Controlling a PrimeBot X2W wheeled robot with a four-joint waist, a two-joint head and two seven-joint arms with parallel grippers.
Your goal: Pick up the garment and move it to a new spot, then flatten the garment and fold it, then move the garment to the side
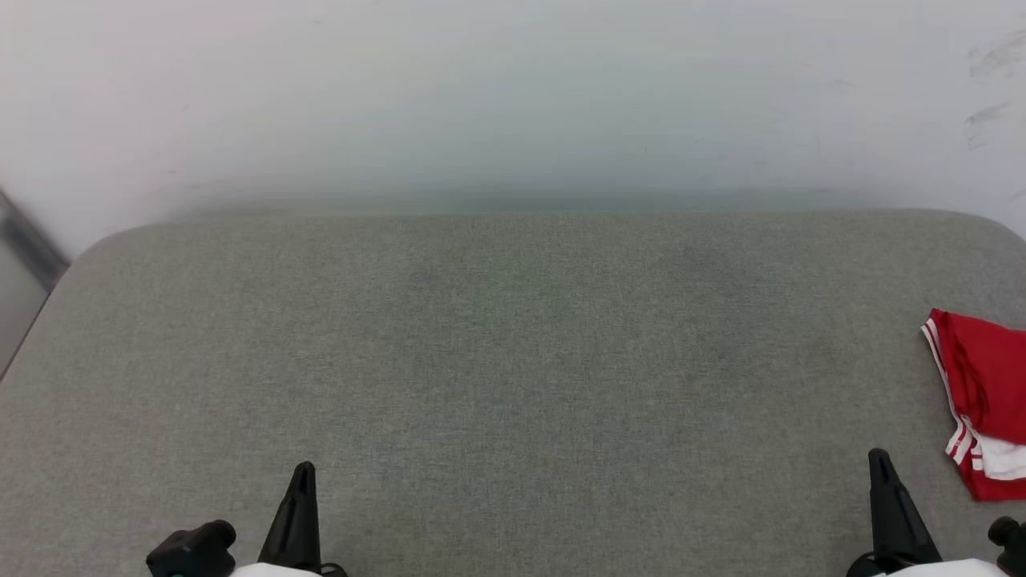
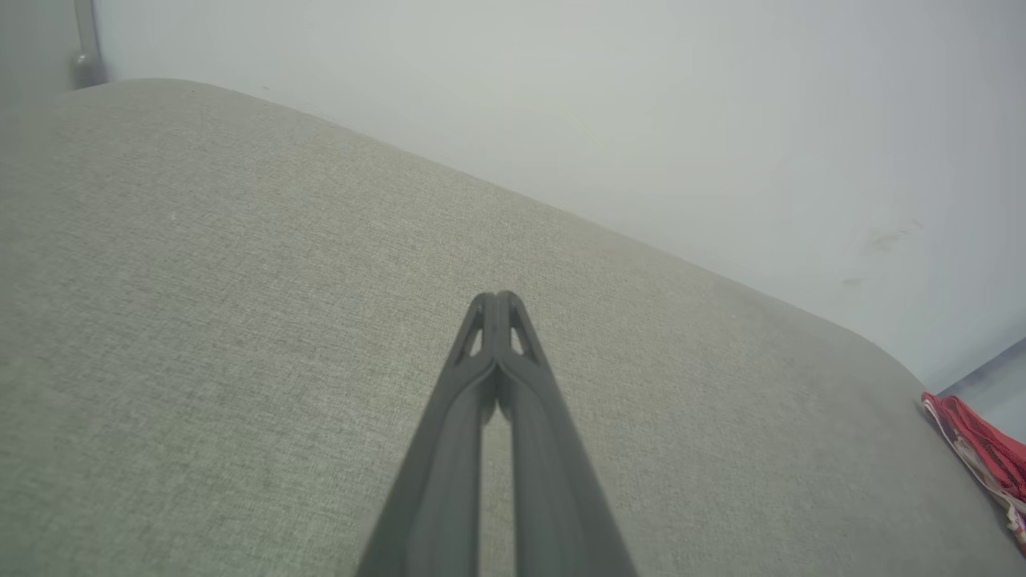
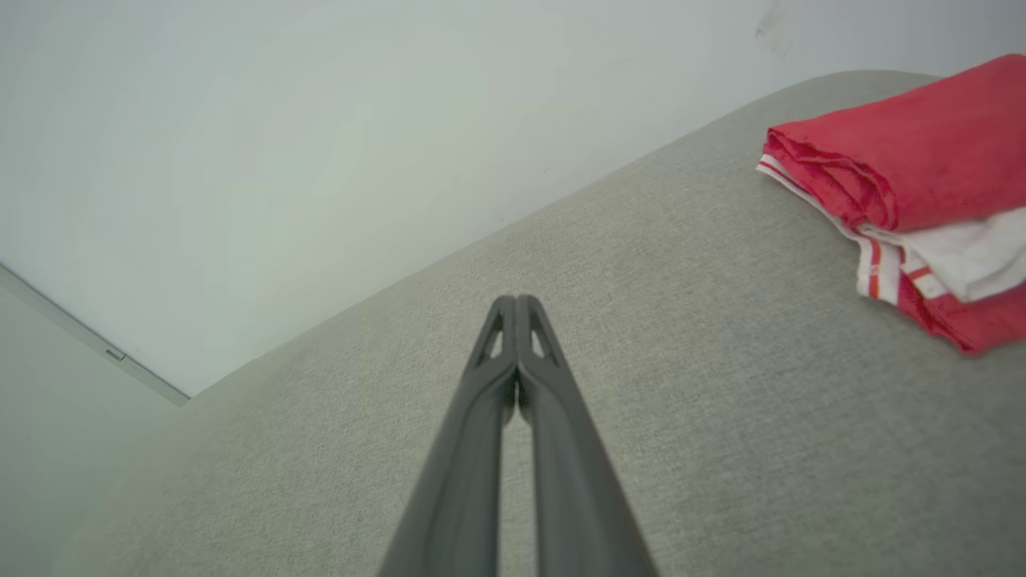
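The garment (image 1: 984, 401) is a folded red bundle with white cloth and red-and-white striped trim, lying at the far right edge of the grey cushioned surface (image 1: 513, 361). In the right wrist view the garment (image 3: 906, 184) sits to the upper right of my right gripper (image 3: 517, 300), apart from it. The right gripper (image 1: 879, 455) is shut with nothing in it, low at the right. Low at the left, my left gripper (image 1: 304, 468) is also shut and empty. The left wrist view has its tips (image 2: 498, 296) pressed together above bare fabric, with the garment (image 2: 982, 453) at the far right edge.
A pale wall (image 1: 513, 96) rises right behind the cushion's back edge. The cushion's rounded left corner (image 1: 88, 248) borders a dark strip and floor. Bare grey fabric spreads between and ahead of both grippers.
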